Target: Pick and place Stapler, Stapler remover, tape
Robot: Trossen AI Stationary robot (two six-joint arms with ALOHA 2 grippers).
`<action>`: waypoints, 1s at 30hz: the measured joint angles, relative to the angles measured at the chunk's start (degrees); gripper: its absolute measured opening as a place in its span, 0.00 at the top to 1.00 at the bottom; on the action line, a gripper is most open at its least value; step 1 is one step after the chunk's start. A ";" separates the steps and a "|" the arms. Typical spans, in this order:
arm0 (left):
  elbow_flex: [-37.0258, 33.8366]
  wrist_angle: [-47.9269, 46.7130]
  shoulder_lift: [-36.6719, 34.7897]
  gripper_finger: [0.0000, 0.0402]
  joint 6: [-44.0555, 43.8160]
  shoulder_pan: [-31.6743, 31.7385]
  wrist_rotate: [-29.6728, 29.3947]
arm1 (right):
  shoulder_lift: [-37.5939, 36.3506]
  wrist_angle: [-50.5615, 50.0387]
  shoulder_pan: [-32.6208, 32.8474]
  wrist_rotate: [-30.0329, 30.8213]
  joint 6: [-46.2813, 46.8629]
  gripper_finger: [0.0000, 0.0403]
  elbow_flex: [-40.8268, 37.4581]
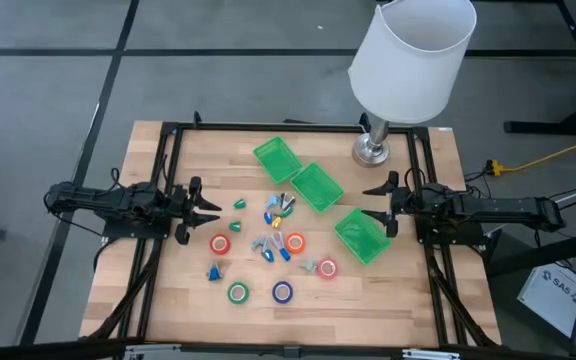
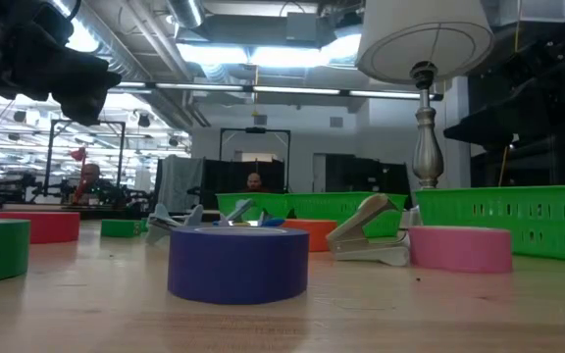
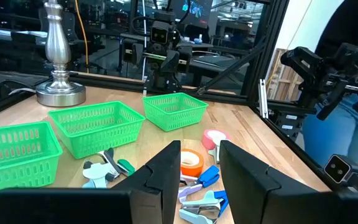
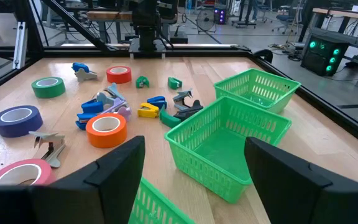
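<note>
Several tape rolls lie flat on the wooden table: red (image 1: 220,243), orange (image 1: 294,242), pink (image 1: 327,268), green (image 1: 238,293) and blue (image 1: 282,292). Small staplers, among them a blue one (image 4: 92,106) and a yellow one (image 4: 146,111), lie in a loose cluster (image 1: 278,212) at the table's middle. A claw-shaped stapler remover (image 4: 48,146) rests beside the pink roll. My left gripper (image 1: 208,208) hovers open at the table's left side, nothing between its fingers (image 3: 166,171). My right gripper (image 1: 370,202) hovers open at the right side, above the nearest green tray (image 4: 229,140).
Three green mesh trays run in a diagonal row from far middle (image 1: 278,158) through (image 1: 316,187) to right (image 1: 360,236). A lamp with a white shade (image 1: 413,55) stands on its metal base (image 1: 373,150) at the far right corner. Black frame rails (image 1: 168,130) border the table.
</note>
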 joint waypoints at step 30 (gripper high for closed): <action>0.00 0.02 -0.02 0.73 0.00 0.02 0.00 | 18.72 -1.16 0.08 -5.55 0.04 0.30 13.23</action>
